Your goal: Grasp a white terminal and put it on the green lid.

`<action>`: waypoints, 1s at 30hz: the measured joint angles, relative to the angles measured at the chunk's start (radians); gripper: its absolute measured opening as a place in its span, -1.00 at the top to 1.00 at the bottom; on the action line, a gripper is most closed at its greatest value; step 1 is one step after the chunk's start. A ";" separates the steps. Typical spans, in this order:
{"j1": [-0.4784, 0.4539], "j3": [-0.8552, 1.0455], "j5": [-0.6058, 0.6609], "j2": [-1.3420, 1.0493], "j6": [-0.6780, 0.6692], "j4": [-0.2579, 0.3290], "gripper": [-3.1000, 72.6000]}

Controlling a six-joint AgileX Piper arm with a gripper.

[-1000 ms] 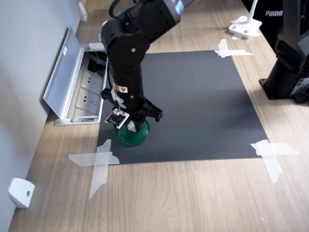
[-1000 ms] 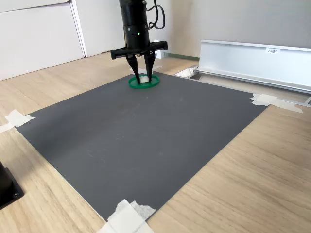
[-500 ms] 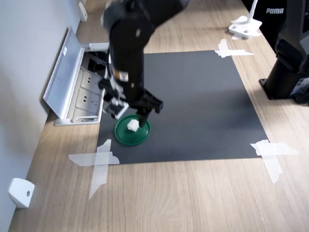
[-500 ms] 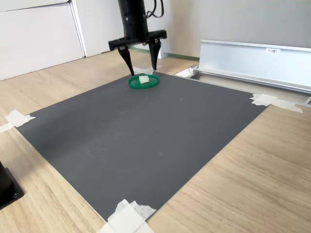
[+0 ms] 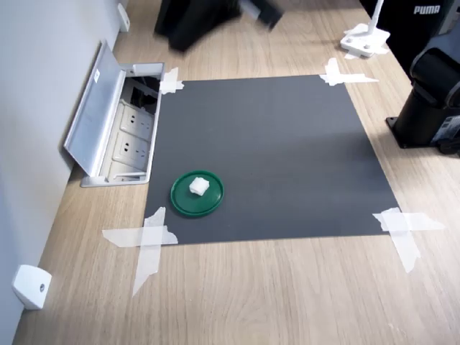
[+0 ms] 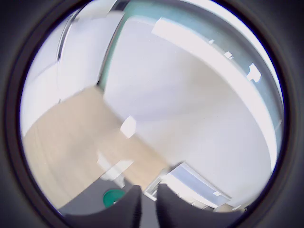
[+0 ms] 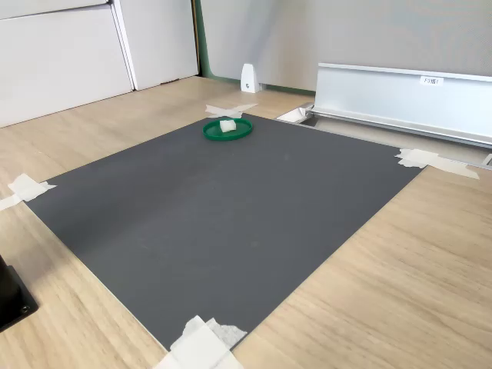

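The white terminal (image 5: 198,186) rests on the green lid (image 5: 180,206), near the middle of the disc. Both exterior views show this, with the terminal (image 7: 227,125) on the lid (image 7: 232,137) at the black mat's corner. Only a blurred black part of my arm (image 5: 205,16) shows at the first exterior view's top edge, far from the lid. In the wrist view my gripper (image 6: 148,205) is high above the table, its two dark fingers close together with nothing between them. The green lid (image 6: 113,197) appears small and blurred beside them.
A black mat (image 5: 273,144) is taped to the wooden table with white tape strips (image 5: 147,241). An open socket box (image 5: 118,133) lies along the wall. A white wedge piece (image 5: 31,286) sits by the wall. A black stand (image 5: 431,93) occupies the first exterior view's right.
My gripper let go of the terminal, leaving it on the lid, then rose and pulled away out of the second exterior view. Its fingers, spread half a second ago, now stand close together.
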 joint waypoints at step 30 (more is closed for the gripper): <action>-0.456 1.139 -0.319 -1.268 0.439 0.020 0.94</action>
